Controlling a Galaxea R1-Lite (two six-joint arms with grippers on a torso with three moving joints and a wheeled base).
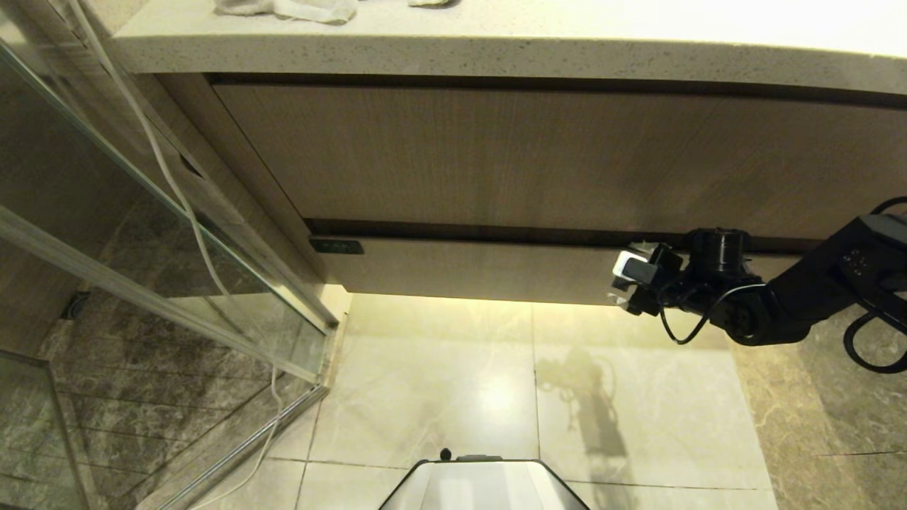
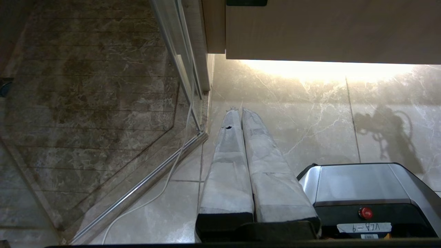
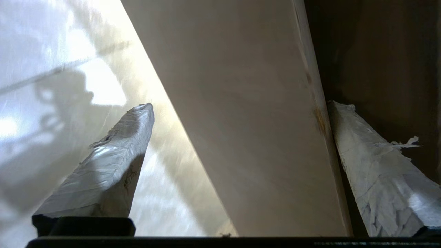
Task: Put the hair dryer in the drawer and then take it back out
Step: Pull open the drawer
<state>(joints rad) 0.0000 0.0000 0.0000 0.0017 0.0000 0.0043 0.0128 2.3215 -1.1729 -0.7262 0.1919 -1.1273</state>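
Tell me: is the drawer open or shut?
Shut: the drawer front sits flush under the panel, and the open right claw straddles its front.

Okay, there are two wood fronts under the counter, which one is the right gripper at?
The short lower one, the drawer with the small dark label. The right gripper is open, its fingers straddling that front's top edge; the taller panel sits above, untouched.

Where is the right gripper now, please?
In the head view the right gripper is on the right, open at the drawer front; one finger reaches into the dark gap above it.
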